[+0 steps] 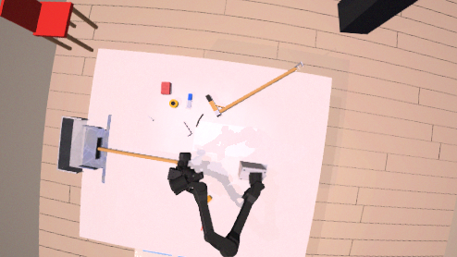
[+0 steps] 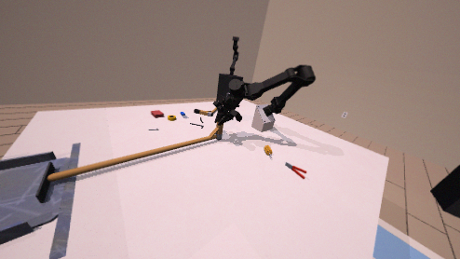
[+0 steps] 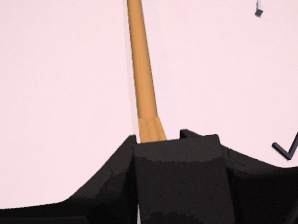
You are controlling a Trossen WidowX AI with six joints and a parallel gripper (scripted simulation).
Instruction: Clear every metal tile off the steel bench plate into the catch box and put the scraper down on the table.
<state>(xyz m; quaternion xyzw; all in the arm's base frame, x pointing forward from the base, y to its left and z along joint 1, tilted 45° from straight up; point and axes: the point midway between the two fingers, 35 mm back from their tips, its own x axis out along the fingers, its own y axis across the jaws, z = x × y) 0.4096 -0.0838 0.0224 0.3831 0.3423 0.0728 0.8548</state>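
The long scraper (image 1: 139, 155) (image 2: 135, 156) (image 3: 144, 70) has a wooden handle and a dark blade, which stands on the steel bench plate (image 1: 93, 160) (image 2: 20, 200) near its table-side end. My gripper (image 1: 181, 162) (image 2: 220, 123) (image 3: 158, 139) is shut on the scraper's angled grip end, low over the table. The handle runs straight ahead in the wrist view. The catch box (image 1: 78, 144) is at the plate's far end, with a dark interior. I cannot make out any metal tiles on the plate; its surface is blurred and partly hidden by the blade.
A second long wooden tool (image 1: 259, 89) lies at the back right. A red block (image 1: 166, 88) (image 2: 157, 114), yellow ring (image 1: 173, 104) (image 2: 171, 117), blue-capped item (image 1: 190, 100) and small dark pieces lie beyond the handle. A yellow-handled tool (image 2: 268, 150) and red pliers (image 2: 296, 170) lie on the arm's side.
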